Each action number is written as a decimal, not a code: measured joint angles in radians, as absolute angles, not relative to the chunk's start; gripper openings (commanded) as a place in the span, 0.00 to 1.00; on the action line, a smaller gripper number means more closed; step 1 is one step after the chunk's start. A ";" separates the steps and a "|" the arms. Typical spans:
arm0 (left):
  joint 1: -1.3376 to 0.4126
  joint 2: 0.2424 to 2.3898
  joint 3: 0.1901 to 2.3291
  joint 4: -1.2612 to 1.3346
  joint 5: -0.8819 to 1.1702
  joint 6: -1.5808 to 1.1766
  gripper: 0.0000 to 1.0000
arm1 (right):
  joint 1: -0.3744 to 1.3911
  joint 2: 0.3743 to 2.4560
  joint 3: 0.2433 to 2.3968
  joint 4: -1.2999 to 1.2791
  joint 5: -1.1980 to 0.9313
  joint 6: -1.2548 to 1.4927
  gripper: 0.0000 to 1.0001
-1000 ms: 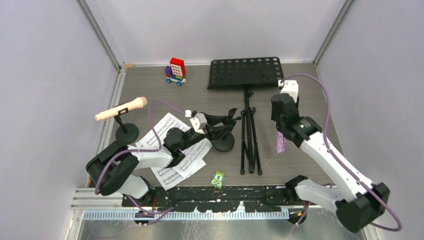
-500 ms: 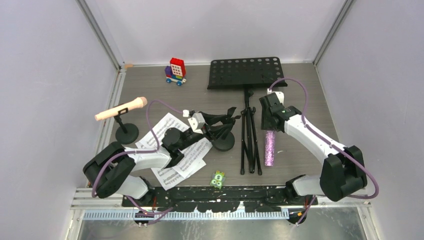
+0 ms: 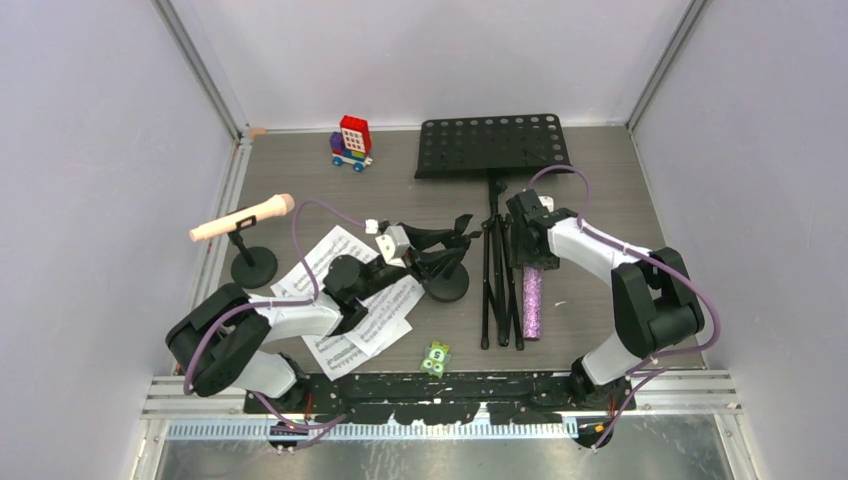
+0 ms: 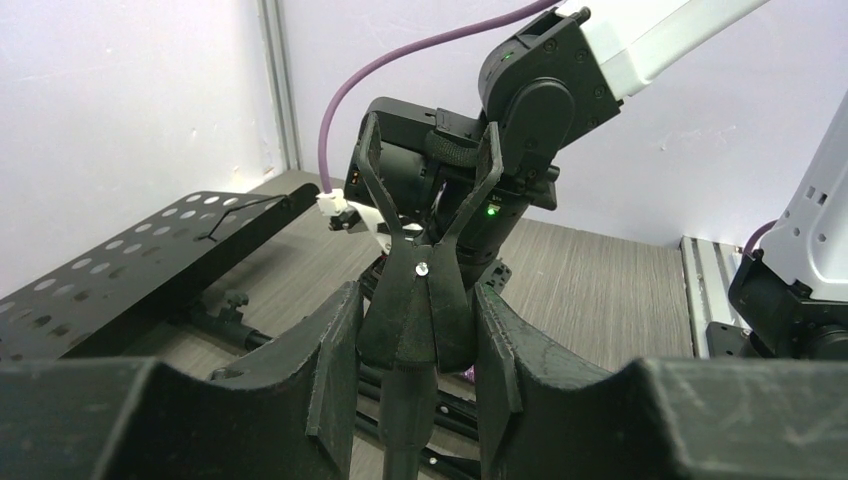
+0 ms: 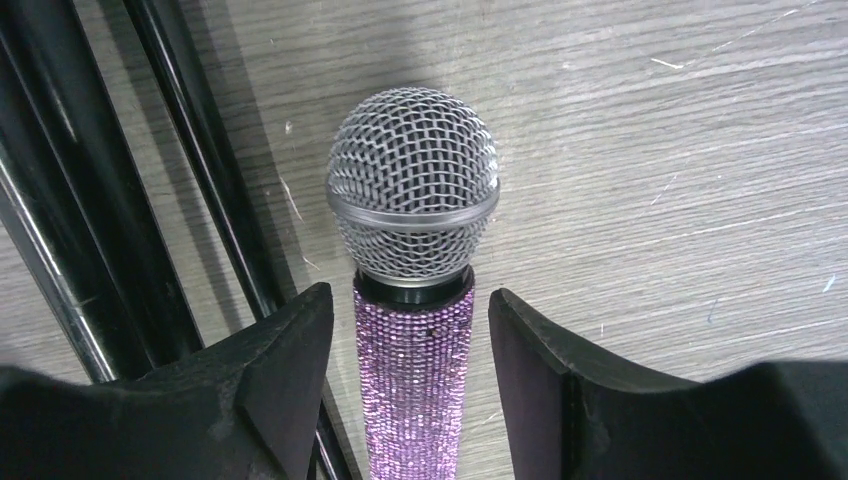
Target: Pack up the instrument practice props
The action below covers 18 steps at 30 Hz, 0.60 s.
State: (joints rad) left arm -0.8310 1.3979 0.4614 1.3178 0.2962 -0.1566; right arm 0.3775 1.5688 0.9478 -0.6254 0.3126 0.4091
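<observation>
My left gripper is shut on the forked clip of a short black mic mount, whose round base rests on the table. The purple-glitter microphone lies flat beside the tripod legs. My right gripper straddles its handle, open, with a gap on each side. The black perforated music desk lies at the back. A pink microphone sits in the other mount at left. White sheet-music pages lie under my left arm.
A red-blue toy brick vehicle stands at the back, left of the music desk. A small green dotted piece lies near the front edge. Grey walls close in the table on three sides, and a metal rail runs along the near edge.
My right arm swung left and brought the purple microphone down flat beside the tripod legs, then its jaws came apart off the handle. The left arm has not moved.
</observation>
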 measured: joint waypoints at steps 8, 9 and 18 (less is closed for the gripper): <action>-0.830 1.394 0.458 1.318 0.308 -0.156 0.00 | 0.377 1.565 0.939 -0.599 0.318 0.409 0.83; -0.830 1.393 0.456 1.318 0.311 -0.155 0.00 | 0.376 1.560 0.937 -0.600 0.319 0.409 0.83; -0.830 1.399 0.456 1.319 0.314 -0.117 0.00 | 0.375 1.280 0.908 -0.597 0.306 0.426 0.85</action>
State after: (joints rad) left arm -0.8299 1.3991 0.4557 1.3193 0.3141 -0.1169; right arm 0.3752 1.2797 0.9085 -0.5968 0.3061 0.4255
